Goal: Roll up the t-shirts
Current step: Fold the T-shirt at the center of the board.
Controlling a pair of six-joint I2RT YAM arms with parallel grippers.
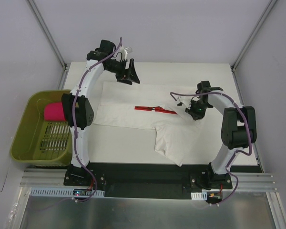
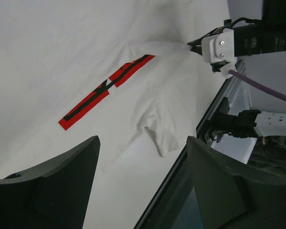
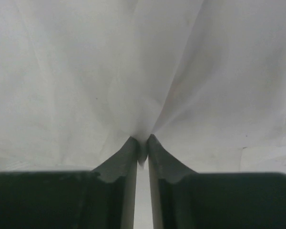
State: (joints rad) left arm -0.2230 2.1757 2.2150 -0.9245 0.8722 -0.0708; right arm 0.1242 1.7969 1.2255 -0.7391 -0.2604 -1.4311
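A white t-shirt (image 1: 133,107) lies folded lengthwise across the table, with a thin strip of its red print (image 1: 155,109) showing along the fold. One part hangs toward the front (image 1: 174,140). My right gripper (image 1: 194,110) is shut on the shirt's right end; in the right wrist view (image 3: 142,145) the fingers pinch a fold of white cloth (image 3: 133,71). My left gripper (image 1: 128,76) is open and empty, raised above the shirt's far left edge. The left wrist view shows the shirt (image 2: 86,57), the red strip (image 2: 105,90) and wide-apart fingers (image 2: 52,191).
An olive green basket (image 1: 26,138) stands at the table's left edge, holding a pink rolled item (image 1: 53,112). The table's front edge carries a black rail (image 1: 148,169). White walls enclose the back and sides.
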